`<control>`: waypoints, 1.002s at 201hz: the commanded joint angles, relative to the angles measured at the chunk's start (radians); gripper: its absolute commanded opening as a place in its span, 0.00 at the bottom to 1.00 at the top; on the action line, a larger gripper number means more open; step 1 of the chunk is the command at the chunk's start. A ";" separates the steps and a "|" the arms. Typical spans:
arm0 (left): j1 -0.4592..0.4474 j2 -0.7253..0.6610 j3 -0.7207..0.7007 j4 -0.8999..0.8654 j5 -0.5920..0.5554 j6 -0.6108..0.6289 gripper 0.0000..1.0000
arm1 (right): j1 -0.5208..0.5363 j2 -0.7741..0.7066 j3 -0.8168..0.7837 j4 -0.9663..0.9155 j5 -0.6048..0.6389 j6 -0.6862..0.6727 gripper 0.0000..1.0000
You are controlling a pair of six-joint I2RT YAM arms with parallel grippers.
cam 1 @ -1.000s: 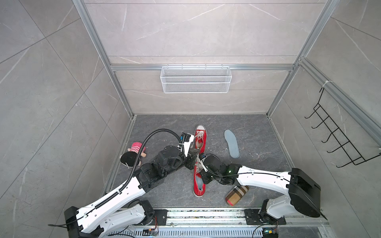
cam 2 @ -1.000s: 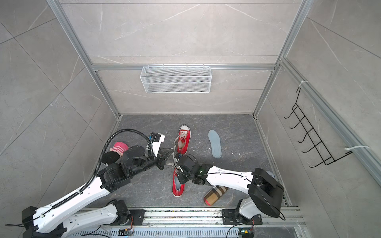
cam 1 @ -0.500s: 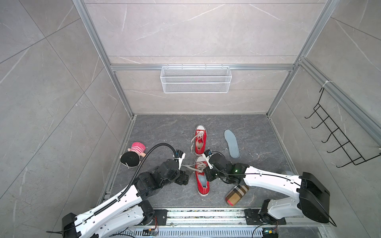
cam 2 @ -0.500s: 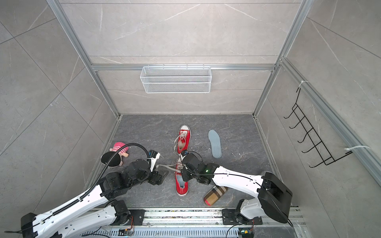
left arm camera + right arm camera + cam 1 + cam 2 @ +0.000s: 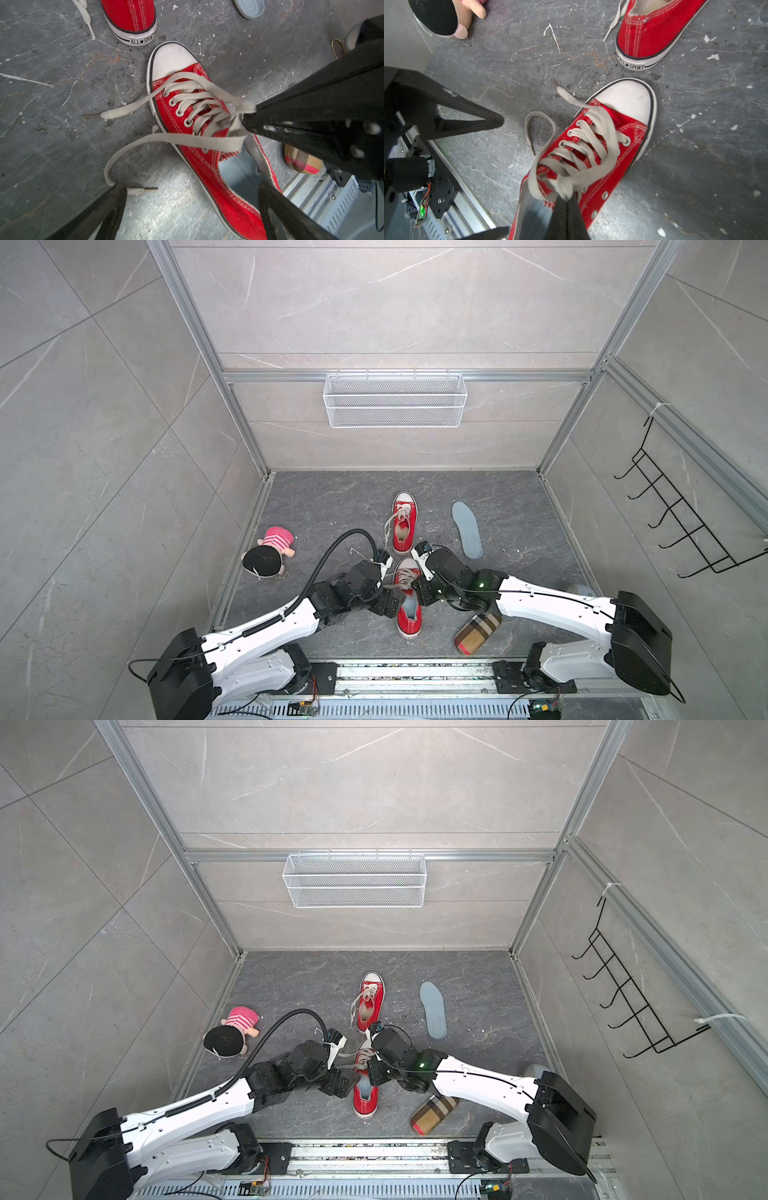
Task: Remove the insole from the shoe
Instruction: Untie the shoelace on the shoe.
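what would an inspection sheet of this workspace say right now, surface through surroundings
surface: dark grey stone-look floor, scuffed, white flecks
job's things: near red canvas sneaker upright, pale blue foam insole inside it; far red canvas sneaker shows no blue insole; loose pale blue insole flat on floor, apart from both
clutter: plush doll in pink striped top; tartan fabric cylinder
grippers: left gripper open over near sneaker; right gripper shut on off-white laces
cables: black corrugated hose arches over left arm
surroundings: white wire mesh basket on back wall; black wire hook rack on side wall
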State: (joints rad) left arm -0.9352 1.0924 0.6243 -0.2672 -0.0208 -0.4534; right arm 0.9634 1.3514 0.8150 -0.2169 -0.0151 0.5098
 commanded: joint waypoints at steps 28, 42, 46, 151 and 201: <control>0.001 0.099 0.052 0.126 -0.022 0.044 0.94 | -0.002 -0.028 0.000 0.022 -0.014 0.016 0.00; 0.001 0.116 0.055 0.148 -0.026 0.048 0.93 | 0.000 -0.026 -0.002 0.021 -0.020 0.015 0.00; 0.001 0.121 0.059 0.149 -0.029 0.050 0.93 | -0.001 -0.026 -0.002 0.021 -0.020 0.016 0.00; -0.034 0.133 -0.052 0.203 -0.472 -0.089 0.93 | -0.014 -0.088 -0.029 -0.127 0.061 0.078 0.00; -0.034 0.150 -0.081 0.203 -0.548 -0.176 0.92 | -0.092 -0.078 -0.092 -0.263 0.076 0.199 0.00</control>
State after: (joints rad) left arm -0.9924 1.2301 0.5610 -0.0189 -0.3851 -0.5621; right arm 0.9070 1.2846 0.7643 -0.3187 0.0036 0.6388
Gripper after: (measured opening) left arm 0.923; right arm 0.044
